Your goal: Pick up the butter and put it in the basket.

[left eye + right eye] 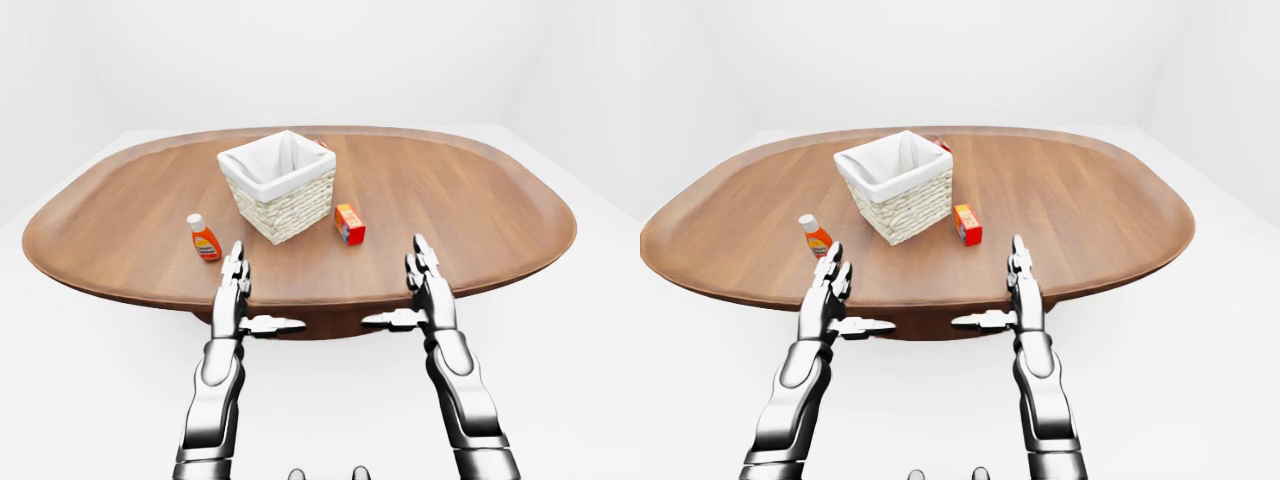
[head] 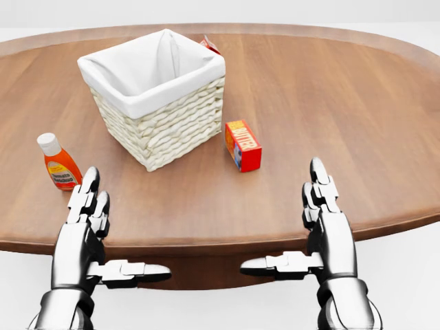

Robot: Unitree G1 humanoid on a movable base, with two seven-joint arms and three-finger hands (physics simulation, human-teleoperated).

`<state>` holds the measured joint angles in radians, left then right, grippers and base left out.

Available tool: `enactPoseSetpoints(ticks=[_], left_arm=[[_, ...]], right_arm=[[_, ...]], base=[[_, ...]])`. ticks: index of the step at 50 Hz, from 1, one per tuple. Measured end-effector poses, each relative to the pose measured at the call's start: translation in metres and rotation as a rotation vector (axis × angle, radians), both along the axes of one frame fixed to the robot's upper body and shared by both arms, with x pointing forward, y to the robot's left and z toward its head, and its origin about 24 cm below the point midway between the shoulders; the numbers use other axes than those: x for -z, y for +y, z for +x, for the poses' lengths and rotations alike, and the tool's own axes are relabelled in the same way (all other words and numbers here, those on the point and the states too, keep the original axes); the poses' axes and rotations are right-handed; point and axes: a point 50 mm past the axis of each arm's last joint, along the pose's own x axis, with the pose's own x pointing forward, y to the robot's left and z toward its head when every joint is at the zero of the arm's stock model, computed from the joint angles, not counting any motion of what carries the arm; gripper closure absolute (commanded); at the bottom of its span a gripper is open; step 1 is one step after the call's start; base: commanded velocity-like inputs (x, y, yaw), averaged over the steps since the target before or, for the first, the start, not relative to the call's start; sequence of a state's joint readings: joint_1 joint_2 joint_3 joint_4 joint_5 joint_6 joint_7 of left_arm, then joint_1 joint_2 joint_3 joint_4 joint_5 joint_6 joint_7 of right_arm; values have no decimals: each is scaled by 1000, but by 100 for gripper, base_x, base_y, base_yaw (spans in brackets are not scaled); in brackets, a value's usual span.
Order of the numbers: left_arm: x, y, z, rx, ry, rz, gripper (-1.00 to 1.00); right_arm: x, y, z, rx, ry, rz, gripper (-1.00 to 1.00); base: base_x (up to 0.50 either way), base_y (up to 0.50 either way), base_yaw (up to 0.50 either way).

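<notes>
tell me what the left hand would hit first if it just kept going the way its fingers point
Probably the orange bottle: the left hand is open, fingers pointing up the head view straight at it. Depth is unclear, so it could pass just beside it.

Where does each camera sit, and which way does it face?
Head view: on the head, tilted down, close on the basket, butter and bottle; both hands show, left hand, right hand, fingers open.
Left-eye view: on the head, wider, takes in the whole table; forearms and hands show.
Right-eye view: nearly the same, shifted sideways.
All share the basket, butter, bottle and both hands.
</notes>
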<state>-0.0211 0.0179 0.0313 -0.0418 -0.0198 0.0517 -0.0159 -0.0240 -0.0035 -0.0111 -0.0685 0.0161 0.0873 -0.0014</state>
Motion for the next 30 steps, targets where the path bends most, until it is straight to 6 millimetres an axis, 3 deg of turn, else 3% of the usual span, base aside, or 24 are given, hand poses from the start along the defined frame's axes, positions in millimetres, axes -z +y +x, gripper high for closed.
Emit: enactPoseSetpoints(ticks=[16,30], left_arm=[[-62,17,9,-18,-234,21,-100],[-97,19,4,-16,-383,30,-100]], right_arm=[[-85,1,9,-10,-351,34,-100],[-120,3,2,-35,-507,52,-100]], base=[[0,0,0],[0,0,0]])
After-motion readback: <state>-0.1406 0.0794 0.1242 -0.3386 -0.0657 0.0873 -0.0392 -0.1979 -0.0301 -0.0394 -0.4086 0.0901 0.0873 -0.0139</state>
